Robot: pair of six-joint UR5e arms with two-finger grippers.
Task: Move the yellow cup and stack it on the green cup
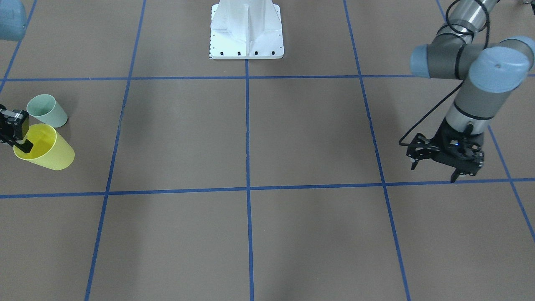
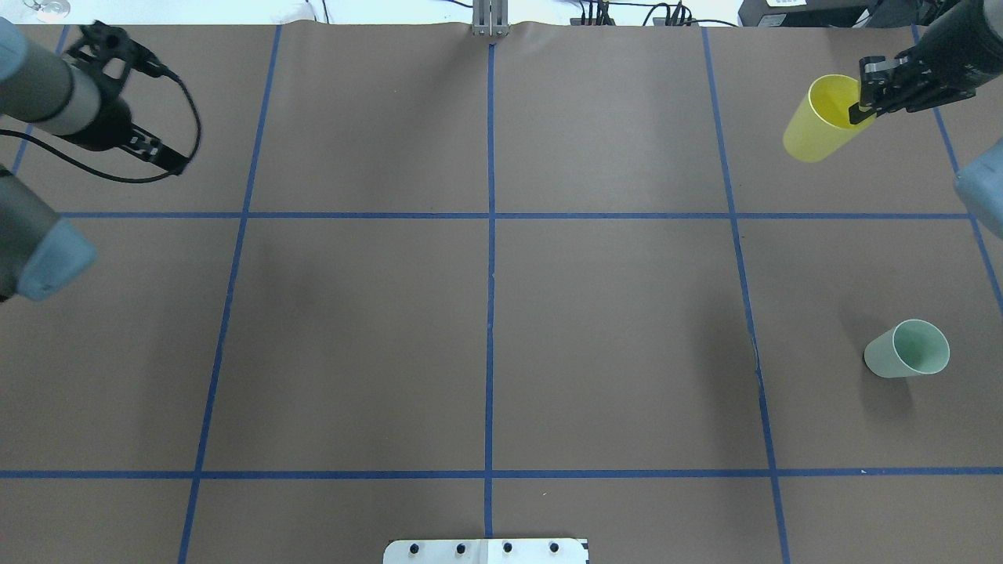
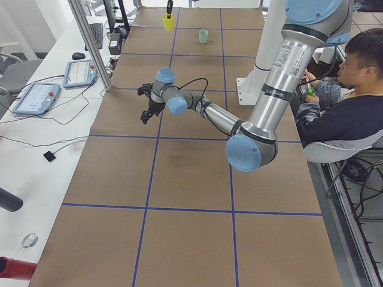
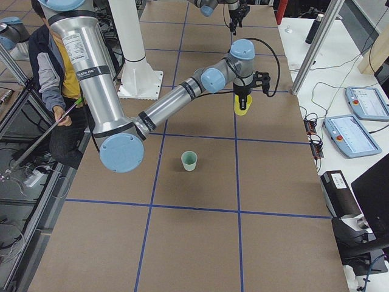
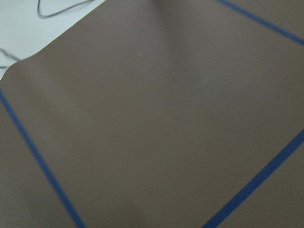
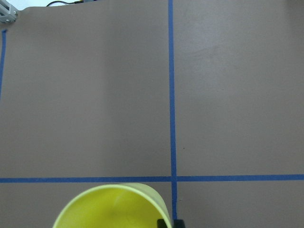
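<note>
The right wrist view's bottom edge cuts off the yellow cup (image 6: 114, 204), so only its rim shows. The front view's left edge crops the right gripper (image 1: 20, 148). The left wrist view shows only blurred bench (image 5: 152, 114).

The light is even and soft, coming from above. The green cup (image 2: 907, 350) throws only a faint, wide shadow on the table (image 2: 611, 313). The left wrist view is blurred, while the other views are sharp.

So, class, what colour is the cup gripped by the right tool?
Bright yellow, plain, no pattern. The yellow cup shows best in the overhead exterior view.
</note>
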